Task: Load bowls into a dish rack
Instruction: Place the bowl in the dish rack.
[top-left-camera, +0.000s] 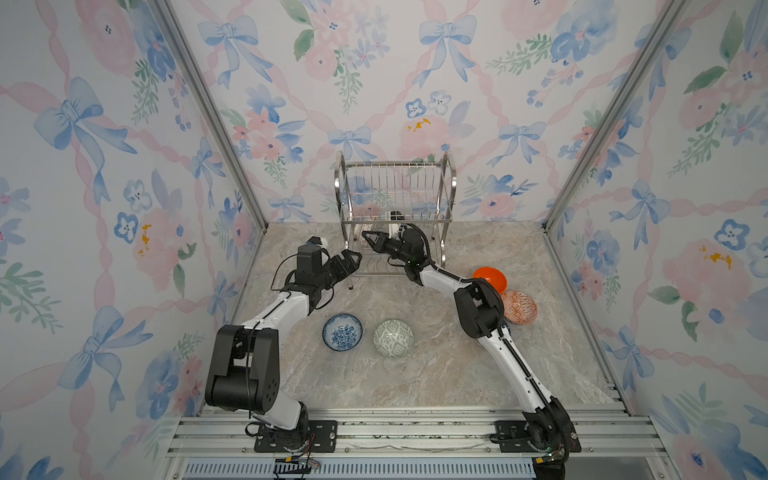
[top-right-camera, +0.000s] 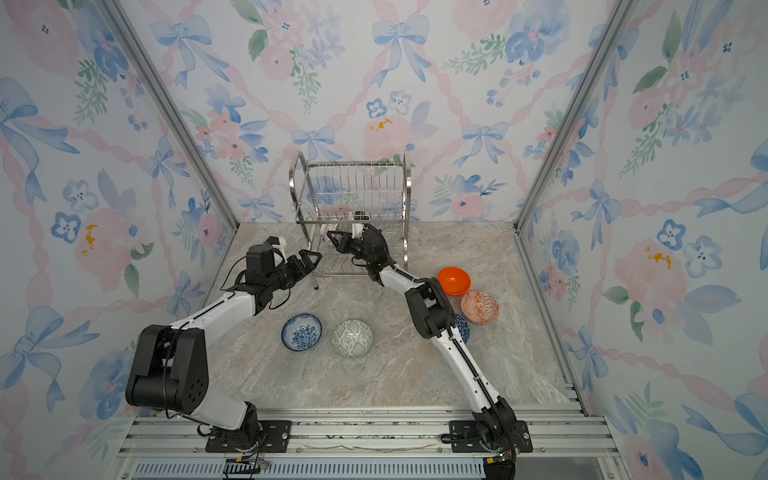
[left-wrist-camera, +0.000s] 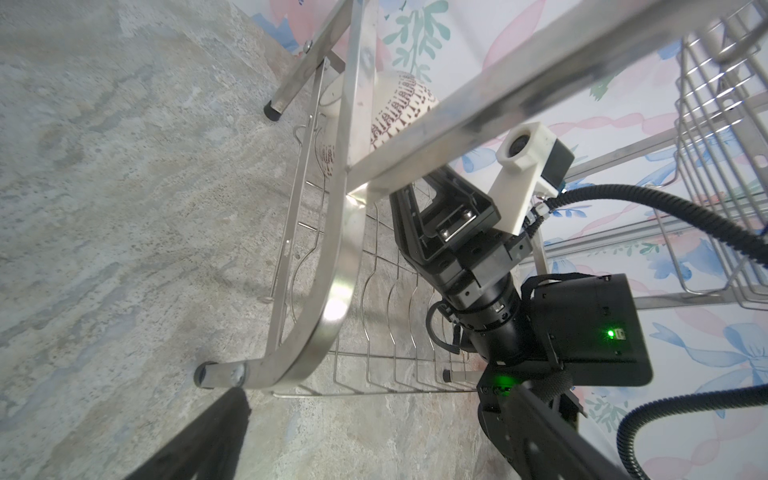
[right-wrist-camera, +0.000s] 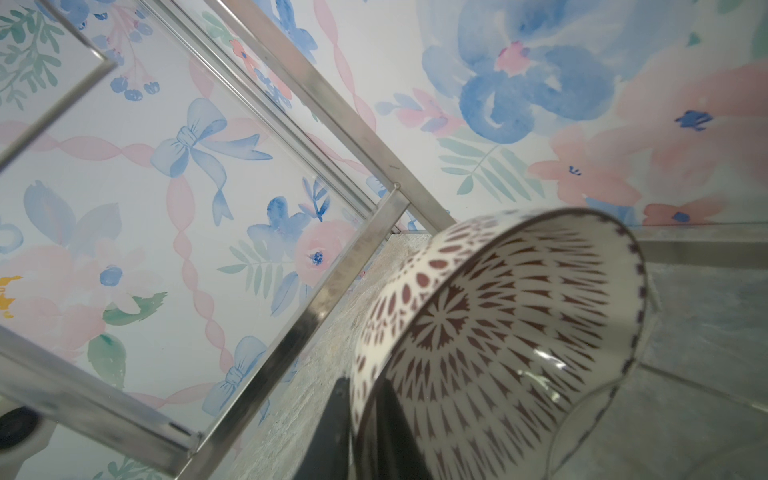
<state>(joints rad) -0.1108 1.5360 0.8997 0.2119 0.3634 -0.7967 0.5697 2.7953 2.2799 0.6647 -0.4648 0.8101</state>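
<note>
The dish rack stands at the back of the table. My right gripper reaches into its lower tier at the left end. There it is shut on the rim of a white bowl with a dark lattice, which stands on edge. One finger is outside the wall and one inside. My left gripper hangs open and holds nothing beside the rack's front left leg. On the table lie a blue floral bowl, a green-grey bowl, an orange bowl and a red-orange patterned bowl.
A blue bowl is mostly hidden behind my right arm's elbow. The rack's upper tier holds nothing. Flowered walls close in the table on three sides, and an aluminium rail runs along the front.
</note>
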